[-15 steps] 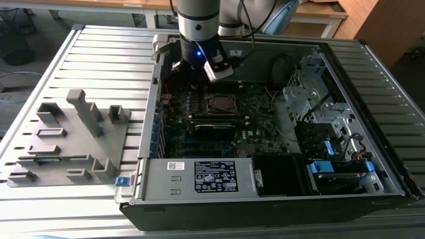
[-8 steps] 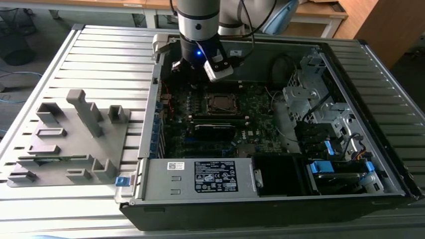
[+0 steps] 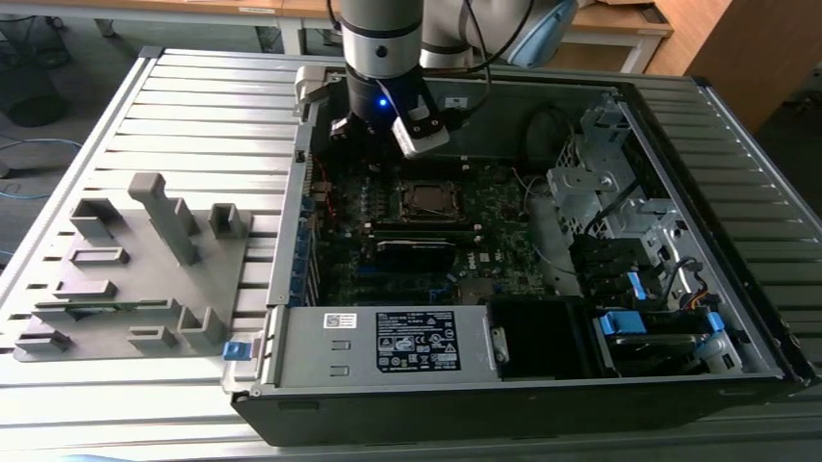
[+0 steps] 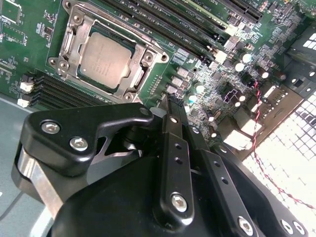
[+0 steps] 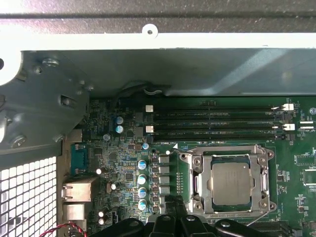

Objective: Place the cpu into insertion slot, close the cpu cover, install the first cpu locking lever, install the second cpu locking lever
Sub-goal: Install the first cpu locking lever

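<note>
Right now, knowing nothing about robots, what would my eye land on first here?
The big open computer case lying on the slatted table, with the robot arm reaching down into it in the exterior view. Then the silver cpu, lying inside the square metal cpu cover on the green motherboard, with the black gripper poised near it in both wrist views.
</note>
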Robot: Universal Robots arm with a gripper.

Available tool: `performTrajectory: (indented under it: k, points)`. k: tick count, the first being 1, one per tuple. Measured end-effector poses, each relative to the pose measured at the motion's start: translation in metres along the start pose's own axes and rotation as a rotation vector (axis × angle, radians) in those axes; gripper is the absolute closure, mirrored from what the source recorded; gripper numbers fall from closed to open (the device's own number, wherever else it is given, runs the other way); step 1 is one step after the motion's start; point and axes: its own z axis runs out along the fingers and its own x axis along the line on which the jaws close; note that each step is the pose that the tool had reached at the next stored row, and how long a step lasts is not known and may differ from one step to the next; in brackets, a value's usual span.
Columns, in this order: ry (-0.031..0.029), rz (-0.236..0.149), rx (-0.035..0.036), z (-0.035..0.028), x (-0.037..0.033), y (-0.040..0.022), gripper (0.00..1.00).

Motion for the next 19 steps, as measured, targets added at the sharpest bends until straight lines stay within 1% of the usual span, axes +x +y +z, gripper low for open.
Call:
performTrajectory:
  k: [8,13,19]
  points:
    - [0.0000,0.000,-0.0001,-0.0013,-0.0001,0.0001,0.89]
    - [0.0000,0.000,0.0000,-0.0010,0.0010,0.0003,0.89]
    - [-0.0001,0.000,-0.0001,-0.0008,0.0025,0.0032,0.89]
